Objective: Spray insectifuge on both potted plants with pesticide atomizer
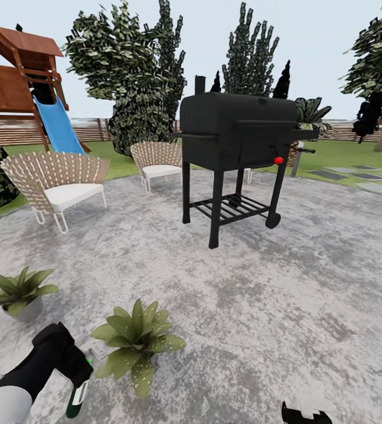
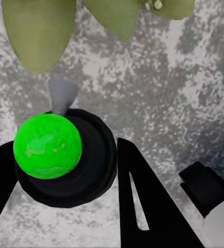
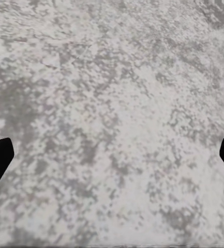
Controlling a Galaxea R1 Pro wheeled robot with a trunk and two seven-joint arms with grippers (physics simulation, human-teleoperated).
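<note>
My left gripper (image 1: 75, 377) is low at the left, shut on the pesticide atomizer (image 1: 74, 401), whose dark green body hangs below the fingers. In the left wrist view the atomizer (image 2: 65, 155) shows as a dark round body with a bright green cap between the black fingers (image 2: 137, 201), and its pale nozzle (image 2: 62, 95) points at green leaves (image 2: 39, 31). One potted plant (image 1: 136, 343) stands just right of the atomizer, and the other potted plant (image 1: 17, 292) is further left. My right gripper (image 1: 305, 414) is open over bare paving (image 3: 112, 119).
A black grill (image 1: 238, 153) on legs stands mid-patio ahead. Two woven chairs (image 1: 58, 182) (image 1: 157, 162) sit at the patio's far left edge. A wooden playset with a blue slide (image 1: 58, 126), bushes and a slatted fence (image 1: 90, 129) lie beyond. Stepping stones (image 1: 355, 174) cross the lawn at right.
</note>
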